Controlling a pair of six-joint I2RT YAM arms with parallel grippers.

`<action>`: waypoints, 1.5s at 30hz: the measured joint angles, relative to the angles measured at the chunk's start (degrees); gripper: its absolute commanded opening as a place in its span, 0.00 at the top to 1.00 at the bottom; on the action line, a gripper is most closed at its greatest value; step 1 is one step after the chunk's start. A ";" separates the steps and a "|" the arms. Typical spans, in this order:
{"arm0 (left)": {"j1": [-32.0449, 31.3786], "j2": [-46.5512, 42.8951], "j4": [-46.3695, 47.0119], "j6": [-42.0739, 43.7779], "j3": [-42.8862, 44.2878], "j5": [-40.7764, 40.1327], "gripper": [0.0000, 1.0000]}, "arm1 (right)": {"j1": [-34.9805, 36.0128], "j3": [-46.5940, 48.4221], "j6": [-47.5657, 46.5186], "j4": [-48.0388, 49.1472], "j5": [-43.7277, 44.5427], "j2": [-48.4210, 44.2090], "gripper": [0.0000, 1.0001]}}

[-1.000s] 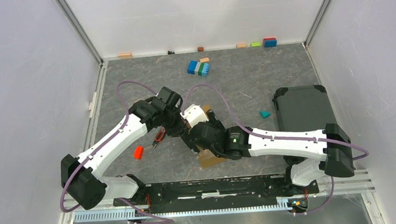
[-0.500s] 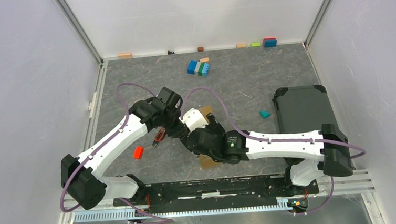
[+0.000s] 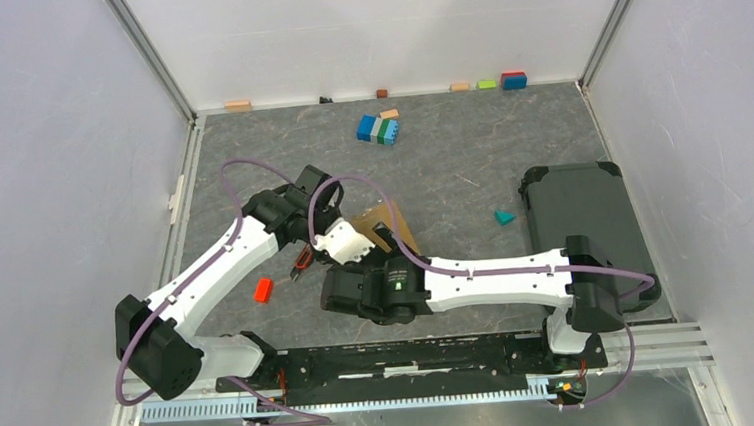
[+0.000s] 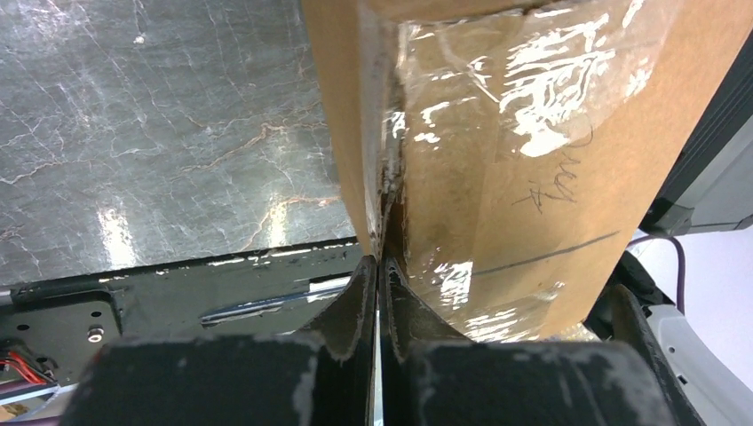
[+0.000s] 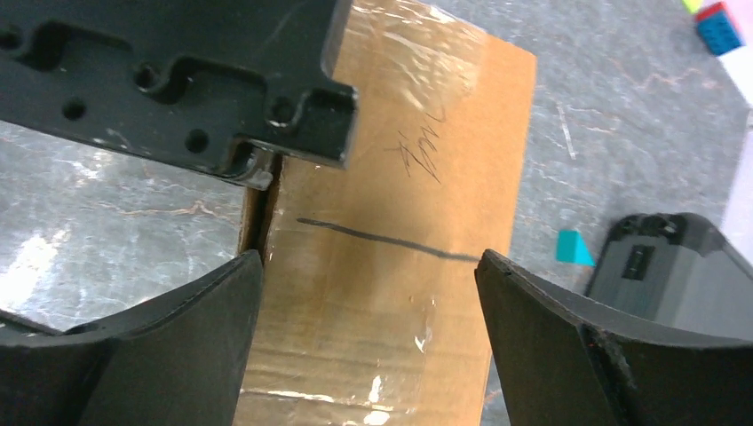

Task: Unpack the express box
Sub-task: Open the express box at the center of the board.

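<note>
Near the middle of the grey table (image 3: 469,156), the express box (image 3: 386,226) is sitting between both grippers. The left gripper (image 4: 379,266) is pinching fully closed on what looks like a cardboard flap edge, probably to steady the box. The right gripper (image 5: 366,262) is straddling the taped side with jaws wide apart, likely lining up a grasp.

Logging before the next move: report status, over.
Left gripper shut on express box edge. Right gripper open, straddling the taped face. Black case off right, apart from box.
</note>
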 measured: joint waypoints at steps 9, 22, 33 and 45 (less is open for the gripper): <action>1.64 1.27 -0.85 5.53 0.04 1.95 0.98 | 0.92 6.10 4.37 -14.45 10.97 1.44 0.17; 1.92 2.56 -1.86 9.31 1.40 3.61 0.98 | 1.31 -0.94 -3.23 -4.96 6.10 -6.54 0.06; 1.81 0.09 2.60 6.16 -1.38 7.98 0.98 | 2.05 -3.91 -3.45 5.01 1.03 -8.83 0.02; 1.81 -0.92 3.34 4.04 -2.51 9.18 0.98 | -0.50 -8.17 -1.16 8.72 -3.91 -8.39 0.02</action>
